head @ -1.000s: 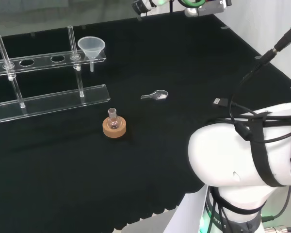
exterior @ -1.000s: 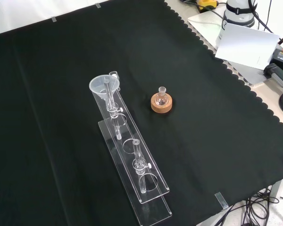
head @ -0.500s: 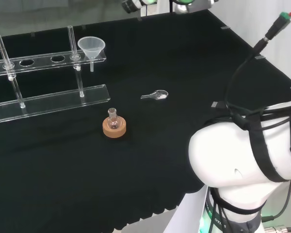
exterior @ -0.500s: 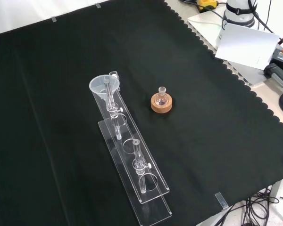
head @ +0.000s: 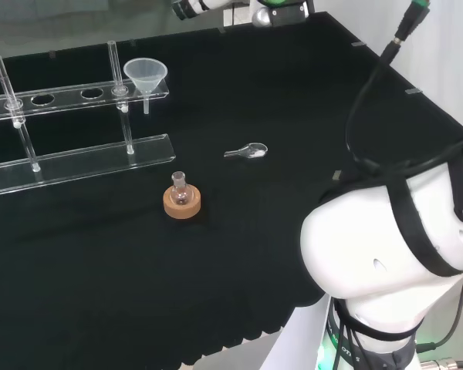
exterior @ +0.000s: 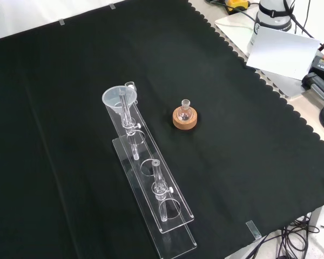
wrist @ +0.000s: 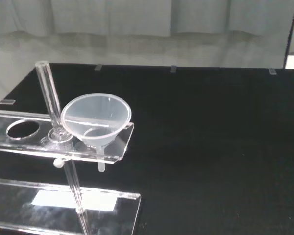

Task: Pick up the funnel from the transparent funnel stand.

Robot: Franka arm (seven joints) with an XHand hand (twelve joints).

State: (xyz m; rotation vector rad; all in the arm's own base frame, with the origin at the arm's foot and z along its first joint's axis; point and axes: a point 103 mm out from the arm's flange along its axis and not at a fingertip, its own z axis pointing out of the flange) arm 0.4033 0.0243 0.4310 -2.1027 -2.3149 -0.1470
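Funnel (head: pixel 145 75) of clear plastic sits upright, spout down, in the end hole of the transparent funnel stand (head: pixel 77 158) on the black cloth (head: pixel 255 100), left of centre in the wrist camera's view, though I cannot tell the hand's finger state.

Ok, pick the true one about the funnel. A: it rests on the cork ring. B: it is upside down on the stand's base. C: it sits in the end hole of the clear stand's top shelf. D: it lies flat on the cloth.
C: the funnel sits upright in the end hole of the clear stand, its stem poking below the top shelf.
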